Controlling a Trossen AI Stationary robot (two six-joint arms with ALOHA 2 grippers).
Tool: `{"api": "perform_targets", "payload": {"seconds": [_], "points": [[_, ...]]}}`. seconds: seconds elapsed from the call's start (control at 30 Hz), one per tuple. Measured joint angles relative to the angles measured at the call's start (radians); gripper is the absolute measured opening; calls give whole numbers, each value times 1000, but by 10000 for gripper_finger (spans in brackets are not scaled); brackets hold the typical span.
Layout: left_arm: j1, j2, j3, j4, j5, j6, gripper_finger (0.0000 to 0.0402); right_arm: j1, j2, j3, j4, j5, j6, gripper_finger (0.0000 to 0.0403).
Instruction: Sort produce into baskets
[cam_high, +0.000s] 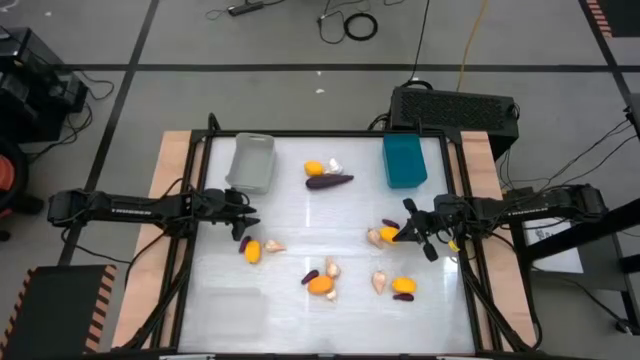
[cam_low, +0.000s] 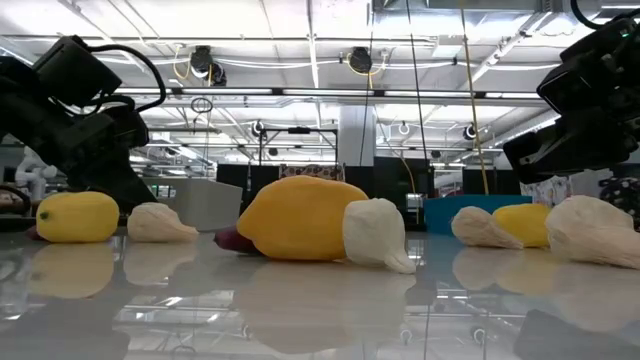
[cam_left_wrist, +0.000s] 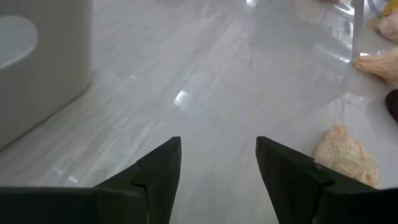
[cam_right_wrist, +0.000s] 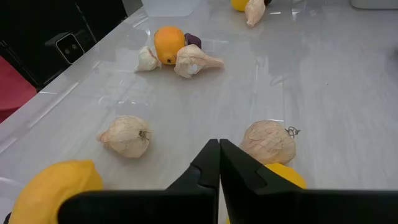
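Observation:
The produce lies in loose clusters on the white table. An orange fruit (cam_high: 314, 168), a garlic bulb (cam_high: 334, 166) and a long purple eggplant (cam_high: 328, 181) lie between the light grey basket (cam_high: 252, 162) and the teal basket (cam_high: 404, 160). My left gripper (cam_high: 245, 222) is open over bare table (cam_left_wrist: 217, 143), beside an orange fruit (cam_high: 251, 250) and a garlic bulb (cam_left_wrist: 346, 155). My right gripper (cam_high: 408, 232) is shut (cam_right_wrist: 219, 146). It hangs clear above a garlic bulb (cam_right_wrist: 268, 142) and an orange fruit (cam_right_wrist: 283, 175). A pale, see-through basket edge (cam_right_wrist: 168, 6) shows far off.
Mid-table lie an orange fruit (cam_high: 320, 285) with garlic bulbs (cam_high: 331, 268) and a small purple piece (cam_high: 310, 277). To their right are a bulb (cam_high: 379, 283), an orange fruit (cam_high: 403, 286) and a purple piece (cam_high: 403, 297). A black box (cam_high: 455, 108) stands behind the table's far edge.

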Motion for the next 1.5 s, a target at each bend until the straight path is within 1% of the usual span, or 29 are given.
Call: {"api": "perform_targets", "payload": {"seconds": [1.23,1.4,1.5], "points": [[0,0,0,0,0,0,215,0,0,0,0,0,0,4],[0,0,0,0,-9,10,215,0,0,0,66,1,9,4],[0,0,0,0,-47,2,215,0,0,0,167,1,18,4]]}}
